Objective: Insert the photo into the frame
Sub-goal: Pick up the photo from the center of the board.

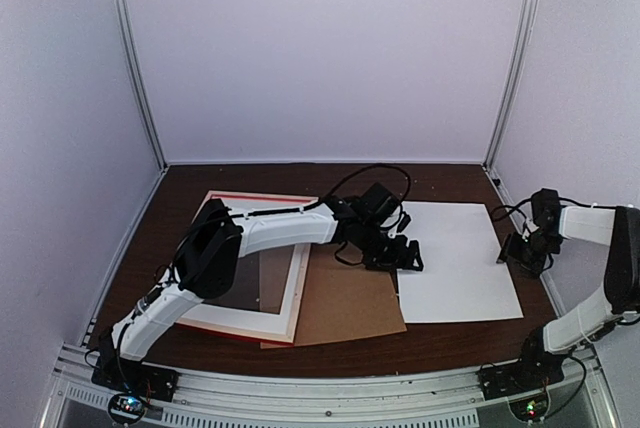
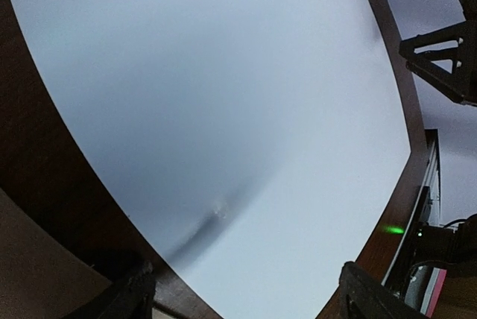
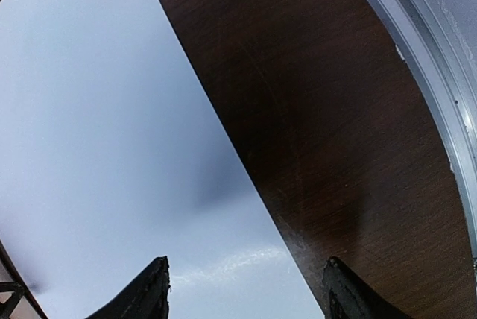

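The photo [image 1: 462, 260] lies flat on the right half of the table and shows only a plain white side. The frame [image 1: 298, 294] lies at the left, pale wood side up with red outer edges. My left gripper [image 1: 404, 254] hangs open low over the photo's left edge. In the left wrist view the left gripper [image 2: 247, 298] straddles the white sheet [image 2: 223, 95]. My right gripper [image 1: 514, 252] stands open at the photo's right edge. In the right wrist view that edge [image 3: 246, 207] runs between the fingers of the right gripper [image 3: 247, 291]. Neither gripper holds anything.
A plain brown backing board [image 1: 350, 308] lies between the frame and the photo, under the left arm. A glossy pane [image 1: 255, 283] fills the frame's opening. Dark wood table [image 3: 320, 110] runs to a metal rail [image 3: 432, 73] at the right. Walls close the back and sides.
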